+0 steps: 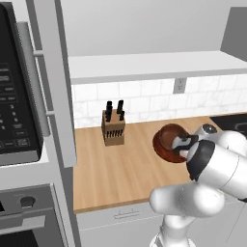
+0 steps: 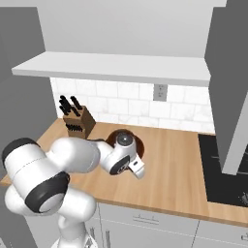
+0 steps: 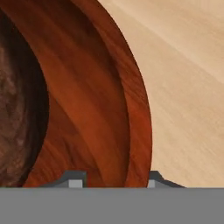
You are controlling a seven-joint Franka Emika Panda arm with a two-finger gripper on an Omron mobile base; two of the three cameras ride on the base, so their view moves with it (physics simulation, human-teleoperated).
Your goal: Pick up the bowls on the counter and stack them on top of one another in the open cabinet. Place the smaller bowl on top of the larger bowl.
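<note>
The larger bowl (image 3: 87,109) lies on the tabletop (image 1: 111,169) with the smaller bowl (image 1: 170,135) inside it, right of the knife block (image 1: 113,128). The tool (image 3: 114,181) is low over the larger bowl's rim, its two tips apart on either side of the rim, not closed on it.

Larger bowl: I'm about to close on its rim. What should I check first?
1. Gripper open: ok.
2. Fingertips straddle the rim of the larger bowl, one inside, one outside: ok.
3. Smaller bowl apart from the inner finger: ok.
4. Fingers low enough past the rim for a firm hold: cannot tell.
5. Knife block well aside of the arm: ok.
</note>
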